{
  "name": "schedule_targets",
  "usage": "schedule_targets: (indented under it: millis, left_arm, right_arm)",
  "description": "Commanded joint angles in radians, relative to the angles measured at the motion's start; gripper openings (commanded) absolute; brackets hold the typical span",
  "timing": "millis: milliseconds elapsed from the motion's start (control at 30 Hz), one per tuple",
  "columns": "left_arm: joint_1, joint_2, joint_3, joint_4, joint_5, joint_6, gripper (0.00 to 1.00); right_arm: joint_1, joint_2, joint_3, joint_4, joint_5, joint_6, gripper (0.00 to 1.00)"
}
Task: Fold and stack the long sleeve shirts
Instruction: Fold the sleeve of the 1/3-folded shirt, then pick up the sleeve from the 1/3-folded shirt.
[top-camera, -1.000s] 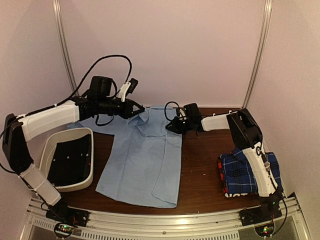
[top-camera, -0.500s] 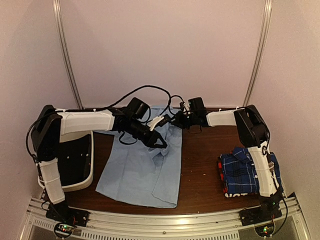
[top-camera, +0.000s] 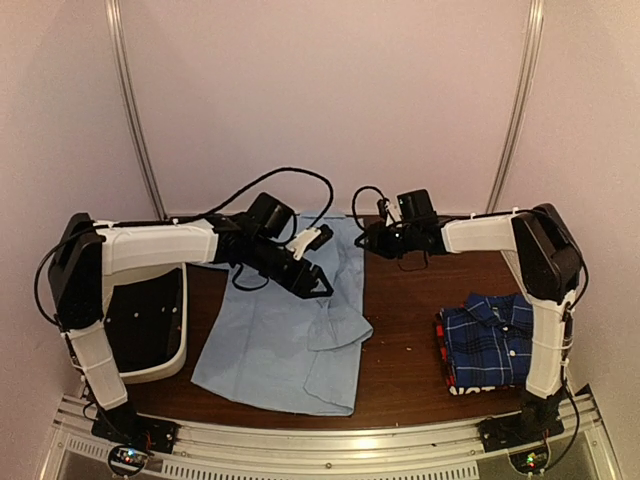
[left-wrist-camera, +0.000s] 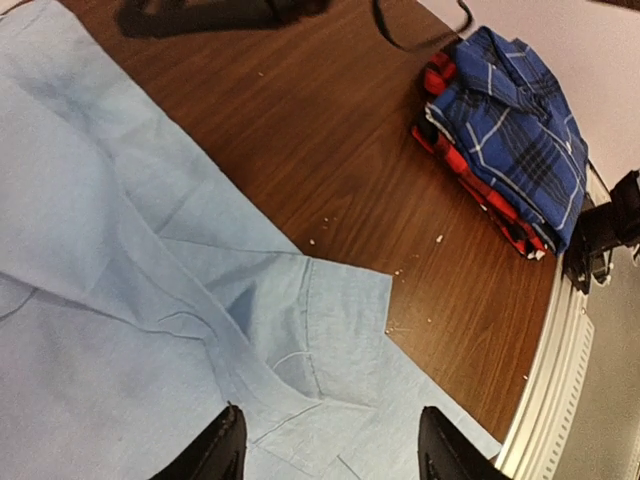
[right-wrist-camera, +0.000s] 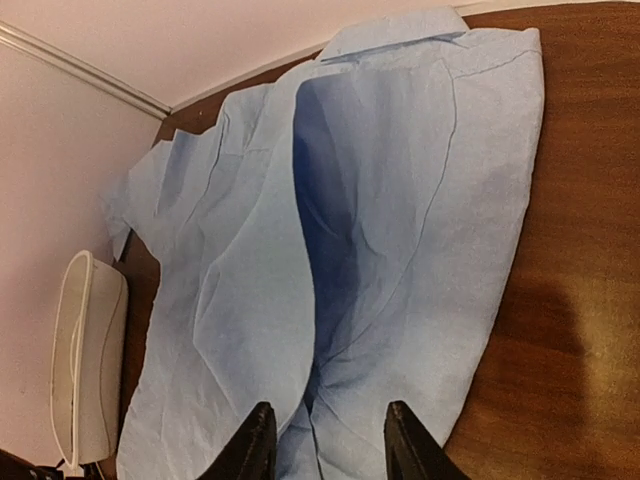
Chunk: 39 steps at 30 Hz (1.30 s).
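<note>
The light blue shirt (top-camera: 270, 345) lay flat on the table (top-camera: 400, 320), one sleeve folded across its body. The left tool (left-wrist-camera: 330, 455) and right tool (right-wrist-camera: 325, 440) hovered open and empty above it, probably between folds.

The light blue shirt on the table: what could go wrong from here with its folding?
1. The folded-in sleeve's cuff pokes past the edge of the light blue shirt onto the bare table, so the next fold may come out lopsided.
2. The left hand hangs open close above that sleeve; when it pulls away, it could snag the cloth and undo the fold.
</note>
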<state>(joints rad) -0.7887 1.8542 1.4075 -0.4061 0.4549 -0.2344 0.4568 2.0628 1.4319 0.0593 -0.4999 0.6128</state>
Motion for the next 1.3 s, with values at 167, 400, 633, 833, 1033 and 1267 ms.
schedule_targets:
  millis: [167,400,633,833,1033,1267]
  left_arm:
    - [0.172,-0.207,-0.253,0.129,-0.166,-0.324,0.58]
    - [0.238,-0.275,-0.399,0.187,-0.196,-0.410,0.58]
    - [0.248,-0.299,-0.448,0.207,-0.197,-0.451,0.58]
    - [0.252,-0.319,-0.462,0.206,-0.215,-0.453,0.58]
    - [0.252,-0.329,-0.486,0.233,-0.199,-0.468,0.58]
    - [0.252,-0.353,-0.517,0.237,-0.192,-0.471,0.57]
  right_arm:
    - [0.213,-0.245,-0.170,-0.174,0.254,-0.217,0.55]
    - [0.395,-0.254,-0.186,-0.270,0.428,-0.223,0.72]
    - [0.479,-0.167,-0.087,-0.405,0.560,-0.199,0.80]
    - [0.526,-0.102,-0.015,-0.487,0.613,-0.183,0.81]
    - [0.543,-0.048,0.025,-0.510,0.629,-0.175,0.81]
    - [0.520,0.000,0.078,-0.527,0.609,-0.183,0.73]
